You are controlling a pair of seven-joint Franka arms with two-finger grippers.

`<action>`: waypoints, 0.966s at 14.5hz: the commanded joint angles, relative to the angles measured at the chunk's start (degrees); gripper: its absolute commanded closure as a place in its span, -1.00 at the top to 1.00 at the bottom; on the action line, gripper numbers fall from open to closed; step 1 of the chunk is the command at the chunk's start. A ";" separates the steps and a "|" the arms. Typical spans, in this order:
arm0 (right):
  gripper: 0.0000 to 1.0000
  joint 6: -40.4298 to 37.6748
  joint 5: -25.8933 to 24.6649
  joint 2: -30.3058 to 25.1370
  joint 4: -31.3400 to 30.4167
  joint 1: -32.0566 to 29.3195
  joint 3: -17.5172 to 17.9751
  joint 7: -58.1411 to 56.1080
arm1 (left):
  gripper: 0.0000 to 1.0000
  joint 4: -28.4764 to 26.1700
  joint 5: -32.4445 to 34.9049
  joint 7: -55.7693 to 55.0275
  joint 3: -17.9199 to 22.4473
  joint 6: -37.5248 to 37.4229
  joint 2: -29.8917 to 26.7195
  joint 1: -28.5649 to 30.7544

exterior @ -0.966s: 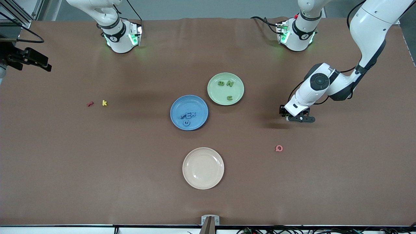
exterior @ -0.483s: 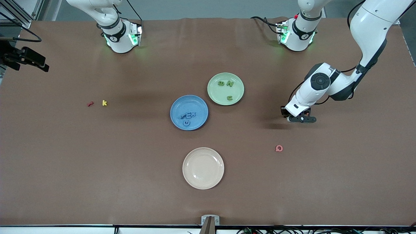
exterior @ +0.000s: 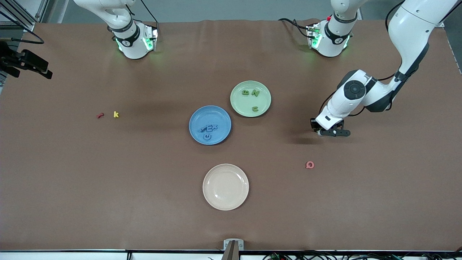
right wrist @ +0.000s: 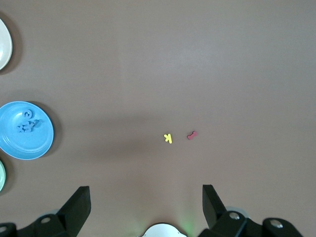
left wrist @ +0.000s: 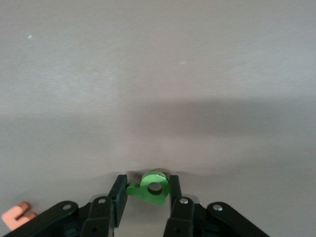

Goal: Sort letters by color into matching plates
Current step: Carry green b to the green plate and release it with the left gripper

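Note:
My left gripper (exterior: 331,132) is low over the table toward the left arm's end, shut on a small green letter b (left wrist: 152,187). The fingers (left wrist: 174,190) press on both of its sides. The pale green plate (exterior: 240,105) holds a green B (exterior: 245,92), N (exterior: 255,93) and u (exterior: 255,108). The blue plate (exterior: 218,115) beside it, nearer the camera, holds a cluster of blue letters (exterior: 209,128) and a c (exterior: 207,136). My right gripper (right wrist: 145,189) is open and empty, high up at the right arm's end (exterior: 32,66). From there it sees the blue plate (right wrist: 39,143).
A cream plate (exterior: 225,186) lies nearest the camera. A pink letter (exterior: 309,165) lies nearer the camera than my left gripper and an orange one shows in the left wrist view (left wrist: 17,216). A yellow k (exterior: 116,114) and a red letter (exterior: 100,115) lie toward the right arm's end.
My right gripper has drifted a little toward the table's edge. My left gripper has hardly moved and has just closed on the green b.

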 commanded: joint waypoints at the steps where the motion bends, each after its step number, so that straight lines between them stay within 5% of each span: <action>1: 1.00 1.54 1.32 -1.92 -1.96 -0.10 -0.15 0.71 | -0.51 1.42 -3.81 -2.93 -5.50 -5.48 -2.96 0.10; 8: 1.00 1.98 3.70 -1.92 -1.96 -0.80 -0.33 -4.03 | -0.51 6.52 -11.65 -15.38 -18.25 -16.31 -2.62 -1.13; 14: 1.00 1.80 2.38 -1.75 -1.44 -0.98 -0.24 -3.95 | -0.51 8.19 -13.41 -26.13 -18.44 -16.31 -0.16 -11.49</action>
